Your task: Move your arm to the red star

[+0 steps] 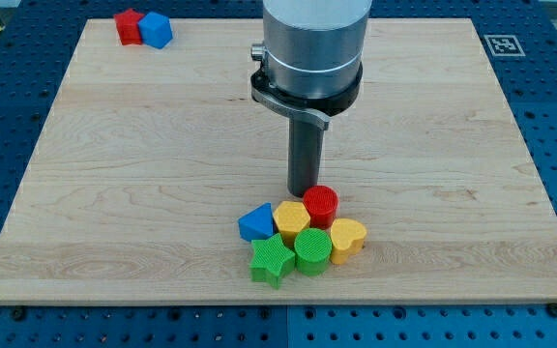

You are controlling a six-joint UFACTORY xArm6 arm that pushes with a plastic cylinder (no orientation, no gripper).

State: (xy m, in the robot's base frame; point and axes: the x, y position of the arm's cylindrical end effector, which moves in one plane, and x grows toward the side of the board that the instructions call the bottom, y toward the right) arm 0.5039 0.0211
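The red star (128, 26) lies at the board's top left corner, touching a blue block (157, 30) on its right. My tip (305, 191) stands far from it, near the board's lower middle. There it is right at the upper left edge of a red cylinder (321, 205) and just above a yellow block (291, 217). Whether it touches them I cannot tell.
The red cylinder and yellow block belong to a tight cluster with a blue block (256, 222), a green star (272, 258), a green cylinder (312, 250) and a yellow heart (346, 238). The wooden board (114, 174) lies on a blue perforated table.
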